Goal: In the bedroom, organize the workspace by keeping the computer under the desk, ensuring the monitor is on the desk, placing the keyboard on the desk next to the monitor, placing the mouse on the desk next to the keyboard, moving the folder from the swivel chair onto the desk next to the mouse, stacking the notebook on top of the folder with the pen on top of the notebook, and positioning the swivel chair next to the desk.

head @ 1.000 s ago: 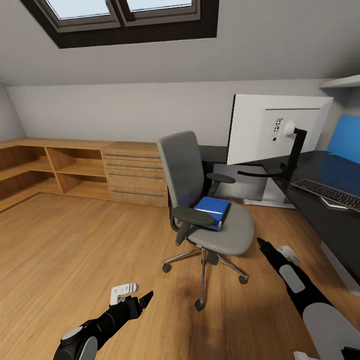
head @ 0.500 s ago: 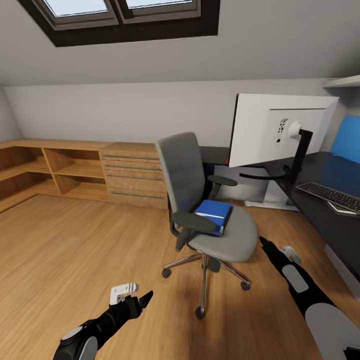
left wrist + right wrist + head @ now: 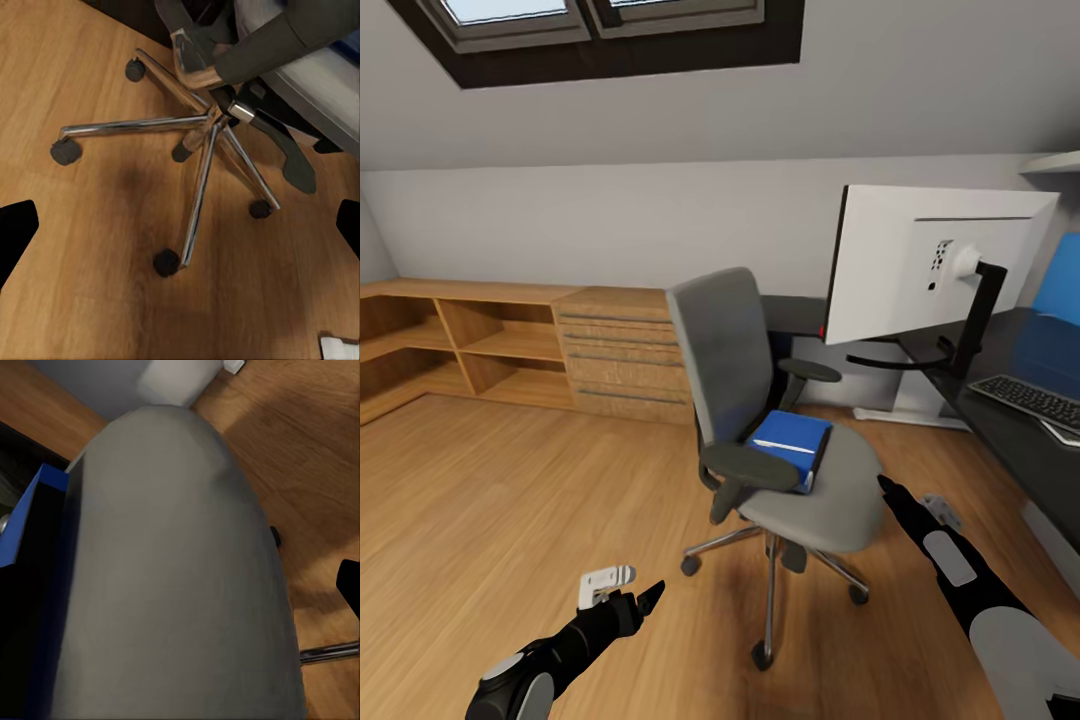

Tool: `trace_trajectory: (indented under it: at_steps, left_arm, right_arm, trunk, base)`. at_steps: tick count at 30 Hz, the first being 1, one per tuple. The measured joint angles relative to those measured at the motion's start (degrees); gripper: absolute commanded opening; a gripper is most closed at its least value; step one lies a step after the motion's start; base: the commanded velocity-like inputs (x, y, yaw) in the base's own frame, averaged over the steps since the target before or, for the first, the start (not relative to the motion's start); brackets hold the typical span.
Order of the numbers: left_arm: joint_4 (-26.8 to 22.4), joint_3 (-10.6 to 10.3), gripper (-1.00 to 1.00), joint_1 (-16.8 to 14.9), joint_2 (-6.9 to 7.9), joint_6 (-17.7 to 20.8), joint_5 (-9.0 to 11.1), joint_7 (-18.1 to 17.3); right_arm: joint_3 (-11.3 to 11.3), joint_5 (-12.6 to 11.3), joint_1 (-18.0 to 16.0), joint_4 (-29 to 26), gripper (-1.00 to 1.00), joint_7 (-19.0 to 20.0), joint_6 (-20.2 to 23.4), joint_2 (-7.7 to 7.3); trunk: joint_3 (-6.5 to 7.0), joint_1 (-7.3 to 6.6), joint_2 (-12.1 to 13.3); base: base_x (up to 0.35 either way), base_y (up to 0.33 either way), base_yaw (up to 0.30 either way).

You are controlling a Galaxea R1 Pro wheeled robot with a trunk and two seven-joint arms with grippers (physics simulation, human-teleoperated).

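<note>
Grippers come first, low in the head view: the left gripper (image 3: 650, 597) hangs over the wooden floor (image 3: 480, 500) short of the chair's base, and its fingertips (image 3: 16, 229) sit far apart at the two edges of its wrist view, so it is spread wide and holds nothing. The right gripper (image 3: 887, 489) points at the front edge of the seat, just beside it; only one dark fingertip (image 3: 349, 581) shows in its wrist view, so I cannot tell how wide it stands.

Between and just beyond the two grippers stands the swivel chair (image 3: 760, 400), its chrome legs (image 3: 199, 161) and casters on the floor. On the seat, ahead of the right gripper, lies the blue folder (image 3: 792, 443), partly behind the near armrest.

Farther off and to the right gripper's outer side runs the black desk (image 3: 1020, 420). The keyboard (image 3: 1032, 399) rests on it, and the monitor (image 3: 930, 262) stands beside that, its pale back towards the camera. Beyond the left gripper, wooden shelves (image 3: 510, 345) line the far wall.
</note>
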Motion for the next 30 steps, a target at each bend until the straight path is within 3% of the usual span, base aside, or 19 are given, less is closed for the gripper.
trace_trajectory:
  at_steps: [6, 20, 30]
  left_arm:
    - [0.03, 0.03, 1.00, 0.01, 0.00, 0.00, 0.00, -0.03]
    - [-0.06, 1.11, 1.00, 0.00, 0.03, 0.02, 0.11, -0.07]
    - [-0.13, 1.16, 1.00, -0.01, 0.04, 0.02, 0.14, -0.05]
  right_arm:
    - [0.00, -0.03, 0.05, 0.07, 1.00, -0.06, 0.00, 0.01]
    - [0.05, -0.32, 0.09, 4.49, 1.00, 0.07, -0.06, 0.38]
    - [0.17, -0.25, 0.07, 4.66, 1.00, 0.08, -0.16, 0.72]
  trunk:
    - [0.00, -0.01, 0.00]
    - [0.00, 0.02, 0.00]
    - [0.00, 0.02, 0.00]
  base:
    - [0.250, 0.000, 0.000]
    - [0.019, 0.000, 0.009]
    - [0.000, 0.000, 0.222]
